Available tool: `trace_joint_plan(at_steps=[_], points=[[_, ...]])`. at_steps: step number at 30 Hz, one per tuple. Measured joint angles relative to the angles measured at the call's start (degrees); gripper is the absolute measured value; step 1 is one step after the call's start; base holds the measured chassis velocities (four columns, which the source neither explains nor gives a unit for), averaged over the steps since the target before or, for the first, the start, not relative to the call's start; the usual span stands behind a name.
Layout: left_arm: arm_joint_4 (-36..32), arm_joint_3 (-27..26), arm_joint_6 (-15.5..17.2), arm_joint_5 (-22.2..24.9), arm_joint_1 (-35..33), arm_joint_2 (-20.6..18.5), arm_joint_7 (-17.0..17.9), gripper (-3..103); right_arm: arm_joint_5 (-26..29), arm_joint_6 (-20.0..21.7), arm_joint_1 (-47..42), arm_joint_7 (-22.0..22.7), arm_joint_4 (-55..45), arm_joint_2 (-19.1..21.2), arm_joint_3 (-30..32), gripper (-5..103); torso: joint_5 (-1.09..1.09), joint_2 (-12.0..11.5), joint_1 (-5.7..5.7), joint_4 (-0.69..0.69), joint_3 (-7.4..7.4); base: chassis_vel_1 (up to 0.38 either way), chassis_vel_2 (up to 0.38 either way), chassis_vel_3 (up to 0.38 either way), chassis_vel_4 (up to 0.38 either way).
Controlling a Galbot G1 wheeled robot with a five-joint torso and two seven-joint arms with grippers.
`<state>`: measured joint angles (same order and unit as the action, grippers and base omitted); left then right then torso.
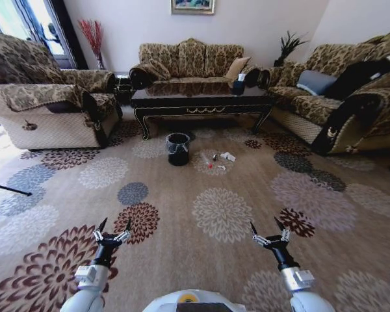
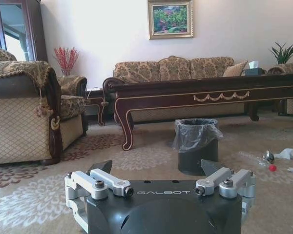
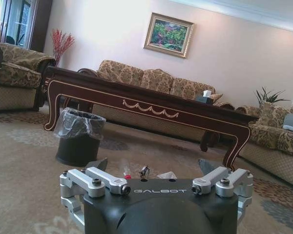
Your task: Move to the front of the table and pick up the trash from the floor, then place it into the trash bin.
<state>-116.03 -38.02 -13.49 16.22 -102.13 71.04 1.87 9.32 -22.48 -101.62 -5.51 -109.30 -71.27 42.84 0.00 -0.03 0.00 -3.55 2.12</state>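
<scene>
Ahead, trash lies beside bin, before table.

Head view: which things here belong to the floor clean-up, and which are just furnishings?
Job:
- small round black trash bin with clear liner
- litter on the carpet beside it: clear bottle with red cap, white paper bits
- flower-patterned beige carpet
- left gripper, right gripper, both open, low over the carpet

Bystanders:
- glossy dark wood coffee table
- patterned sofas
- framed painting
- tissue box
</scene>
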Motion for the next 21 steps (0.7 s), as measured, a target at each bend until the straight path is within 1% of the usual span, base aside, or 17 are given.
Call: trace_joint_plan(at_steps=[5,9,12,15,17,21], points=[[0.0,0.0,0.0,0.0,0.0,0.1,0.0,100,-0.1,0.1,0.1,0.0,0.1,0.0,-0.3,100,0.01,0.0,0.00,0.01,0.02,-0.268,0.250,0.263,-0.276],[0.1,0.0,0.0,0.0,0.1,0.1,0.1,100,-0.2,0.1,0.2,0.0,0.2,0.0,-0.5,100,-0.04,0.0,0.00,-0.02,0.03,-0.286,0.269,0.270,-0.275],[0.2,-0.1,0.1,0.0,0.2,0.1,0.2,100,-0.3,0.2,0.3,0.0,0.3,0.0,-0.6,100,0.02,0.0,0.00,0.03,0.04,-0.244,0.279,0.287,-0.253],[0.2,-0.1,0.2,0.0,0.5,0.0,0.3,100,-0.3,0.2,0.4,0.1,0.3,0.1,-0.7,100,-0.02,0.0,0.01,0.02,0.05,-0.273,0.252,0.285,-0.236],[0.1,-0.1,0.3,0.0,0.7,0.0,0.4,100,-0.5,0.3,0.4,0.2,0.3,0.0,-0.9,100,0.02,0.0,0.00,0.01,0.05,-0.272,0.249,0.254,-0.245],[0.2,-0.2,0.3,0.4,0.9,0.0,0.5,100,-1.0,0.3,0.1,0.3,0.0,-0.4,-1.2,100,-0.02,0.0,0.00,-0.01,0.06,-0.263,0.254,0.263,-0.284]])
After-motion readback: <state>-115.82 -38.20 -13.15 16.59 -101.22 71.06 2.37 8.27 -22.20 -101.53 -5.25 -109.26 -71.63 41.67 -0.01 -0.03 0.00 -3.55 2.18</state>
